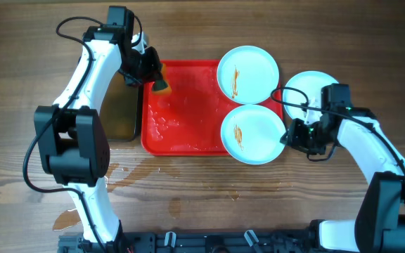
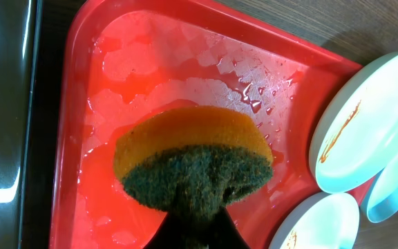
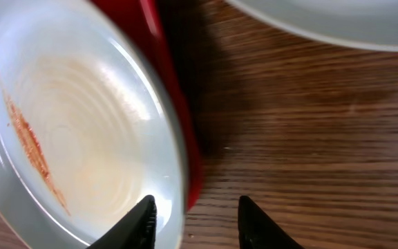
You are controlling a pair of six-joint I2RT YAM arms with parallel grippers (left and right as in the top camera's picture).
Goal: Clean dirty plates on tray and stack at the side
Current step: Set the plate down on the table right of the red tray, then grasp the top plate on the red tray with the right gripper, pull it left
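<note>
The red tray lies mid-table, wet with suds. Two pale plates with orange-brown smears sit on its right part, one far and one near. A third plate lies on the table right of the tray, showing no smear. My left gripper is shut on an orange and green sponge above the tray's far left corner. My right gripper is open and straddles the near plate's right rim. One finger is over the plate, the other over the table.
A black pan of dark water stands left of the tray, under the left arm, and shows in the left wrist view. Water puddles lie on the wooden table in front of the tray.
</note>
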